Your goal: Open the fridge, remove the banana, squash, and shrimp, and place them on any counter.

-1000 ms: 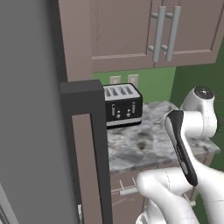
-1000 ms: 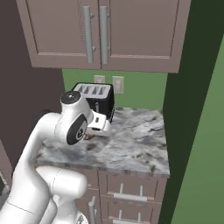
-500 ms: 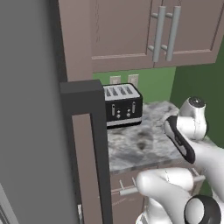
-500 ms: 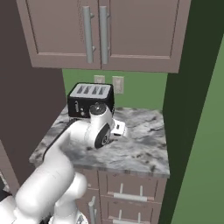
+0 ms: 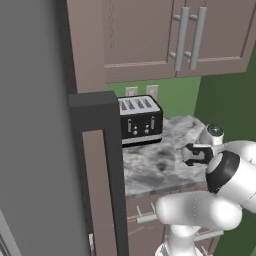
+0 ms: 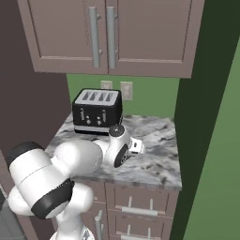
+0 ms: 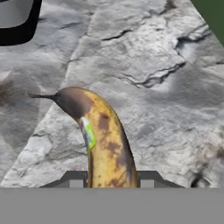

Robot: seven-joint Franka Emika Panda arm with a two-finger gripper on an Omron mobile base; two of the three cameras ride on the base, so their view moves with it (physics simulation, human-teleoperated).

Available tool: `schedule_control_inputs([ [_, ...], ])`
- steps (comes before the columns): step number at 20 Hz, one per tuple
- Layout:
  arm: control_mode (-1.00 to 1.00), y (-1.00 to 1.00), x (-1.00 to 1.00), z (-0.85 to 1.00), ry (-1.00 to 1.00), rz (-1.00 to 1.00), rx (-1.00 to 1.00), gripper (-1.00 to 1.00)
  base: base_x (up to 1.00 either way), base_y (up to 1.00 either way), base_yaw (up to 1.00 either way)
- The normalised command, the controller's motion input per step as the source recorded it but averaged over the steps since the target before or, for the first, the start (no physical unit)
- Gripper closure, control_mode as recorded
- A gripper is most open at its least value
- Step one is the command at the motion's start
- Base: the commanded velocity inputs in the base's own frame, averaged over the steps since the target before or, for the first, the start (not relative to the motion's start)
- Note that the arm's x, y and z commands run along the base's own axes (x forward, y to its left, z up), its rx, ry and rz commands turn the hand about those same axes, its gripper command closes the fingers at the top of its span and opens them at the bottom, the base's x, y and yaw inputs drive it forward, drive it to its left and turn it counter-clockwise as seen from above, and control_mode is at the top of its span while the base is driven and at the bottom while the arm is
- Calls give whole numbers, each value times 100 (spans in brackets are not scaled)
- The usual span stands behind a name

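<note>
In the hand view my gripper (image 7: 111, 180) is shut on the banana (image 7: 103, 140), a yellow fruit with brown blotches, a dark stem end and a small sticker. It hangs a little above the marbled counter (image 7: 166, 87). In the left base view the gripper (image 5: 186, 154) points down over the counter (image 5: 150, 172), in front of the toaster. The right base view has the hand (image 6: 136, 146) low over the slab (image 6: 154, 161). The grey fridge (image 5: 30, 125) fills the left side; its inside is hidden. Squash and shrimp are out of view.
A black four-slot toaster (image 5: 140, 120) stands at the back of the counter against the green wall, its corner also visible (image 7: 17, 17). Mauve wall cabinets (image 6: 108, 33) hang above. A dark panel (image 5: 97, 165) separates fridge and counter. Drawers (image 6: 140, 206) sit below the slab.
The arm has folded down and swung forward, bringing the hand low over the counter in front of the toaster. The banana stays gripped.
</note>
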Motion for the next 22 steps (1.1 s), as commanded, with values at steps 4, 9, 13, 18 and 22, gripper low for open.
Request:
schedule_control_inputs([
  [4, -100, -2, 7, -20, 0, 0, 0, -100, 0, 0, 0],
  [9, -100, 0, 0, 4, 0, 0, 0, -100, 0, 0, 0],
  [13, -100, 0, 17, 31, 0, 0, 0, -100, 0, 0, 0],
  [18, -100, 0, -15, 85, 1, 0, 4, -100, 0, 0, 0],
  [22, -100, 2, -80, 100, 8, 1, 16, -100, 0, 0, 0],
])
